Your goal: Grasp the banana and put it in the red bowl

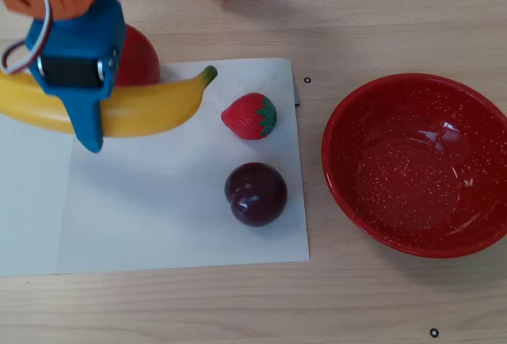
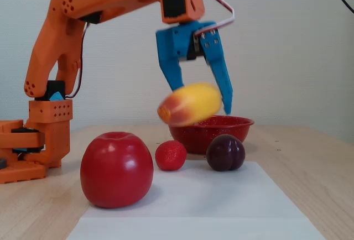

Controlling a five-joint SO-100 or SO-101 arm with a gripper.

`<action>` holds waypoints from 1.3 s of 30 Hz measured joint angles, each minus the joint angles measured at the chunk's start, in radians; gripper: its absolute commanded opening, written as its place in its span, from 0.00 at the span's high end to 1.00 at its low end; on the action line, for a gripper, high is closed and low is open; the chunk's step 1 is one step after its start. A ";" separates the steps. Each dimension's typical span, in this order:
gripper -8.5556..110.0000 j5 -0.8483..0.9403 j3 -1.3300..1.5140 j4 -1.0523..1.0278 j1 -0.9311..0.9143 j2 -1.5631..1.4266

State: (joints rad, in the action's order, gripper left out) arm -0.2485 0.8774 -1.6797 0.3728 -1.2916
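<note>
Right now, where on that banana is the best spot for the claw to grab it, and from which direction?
Around the thick middle, from above, as the gripper holds it now. The banana is long and curved, so a hold near its middle keeps both ends balanced; the fixed view shows the banana hanging roughly level, clear of the apple.

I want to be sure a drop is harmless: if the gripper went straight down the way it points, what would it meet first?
Probably the bare white paper, since the gripper, shut on the banana, points down. The apple sits close beside; depth is unclear.

Banana (image 1: 150, 108) above paper (image 1: 174, 225), left of bowl (image 1: 348, 201)
</note>
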 measured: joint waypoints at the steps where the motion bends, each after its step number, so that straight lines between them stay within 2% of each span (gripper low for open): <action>1: 0.92 0.011 0.015 -0.002 -0.008 -0.031; 13: 0.92 0.141 0.080 -0.100 -0.218 -0.216; 33: 0.92 0.321 -0.026 -0.097 -0.724 -0.215; 39: 0.92 0.351 -0.026 -0.014 -0.859 -0.206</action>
State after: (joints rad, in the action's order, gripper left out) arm 0.1028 0.8514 -1.6935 -0.4863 -1.4972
